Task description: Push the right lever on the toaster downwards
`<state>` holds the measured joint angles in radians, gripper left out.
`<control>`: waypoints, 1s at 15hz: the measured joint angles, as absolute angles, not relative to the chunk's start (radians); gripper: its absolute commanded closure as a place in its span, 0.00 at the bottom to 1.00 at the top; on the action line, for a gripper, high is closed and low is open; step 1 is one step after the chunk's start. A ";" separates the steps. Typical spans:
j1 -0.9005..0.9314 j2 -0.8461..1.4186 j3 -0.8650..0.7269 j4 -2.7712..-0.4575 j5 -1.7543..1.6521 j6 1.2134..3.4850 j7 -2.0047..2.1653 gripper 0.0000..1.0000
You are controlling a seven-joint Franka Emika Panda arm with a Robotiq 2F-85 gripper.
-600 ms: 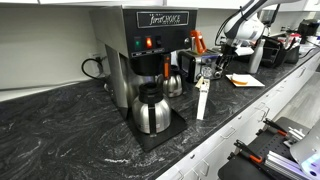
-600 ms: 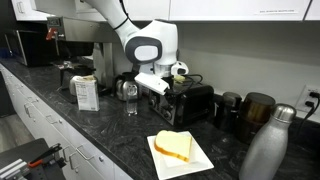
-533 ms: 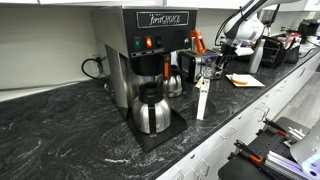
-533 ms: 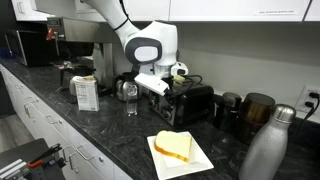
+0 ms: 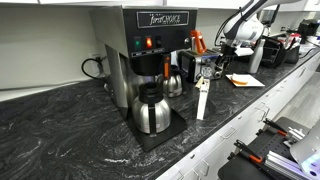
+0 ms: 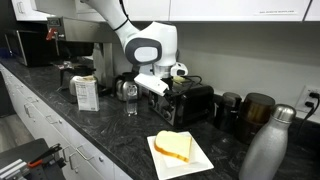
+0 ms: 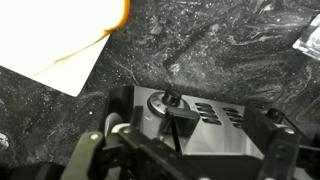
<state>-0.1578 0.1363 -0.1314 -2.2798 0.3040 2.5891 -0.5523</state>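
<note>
The toaster, a small box with a dark front and shiny metal, stands on the black counter under the arm; it also shows in an exterior view. My gripper hangs at its end face. In the wrist view the toaster's silver panel fills the lower middle, with a round knob and a black lever on a slot. My gripper is open, its dark fingers standing on either side of the panel, and the lever lies between them with nothing gripped.
A tall coffee brewer with a steel carafe stands further along the counter. A plate with bread, a steel bottle, a small box and dark canisters surround the toaster.
</note>
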 measured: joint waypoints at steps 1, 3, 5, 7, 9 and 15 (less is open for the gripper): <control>-0.158 0.136 -0.131 -2.280 0.304 2.589 -0.552 0.00; -0.158 0.137 -0.131 -2.280 0.304 2.589 -0.552 0.00; -0.158 0.150 -0.117 -2.287 0.310 2.589 -0.552 0.00; -0.157 0.186 -0.091 -2.290 0.317 2.594 -0.551 0.00; -0.162 0.215 -0.080 -2.289 0.317 2.599 -0.551 0.00; -0.169 0.239 -0.053 -2.284 0.317 2.600 -0.550 0.00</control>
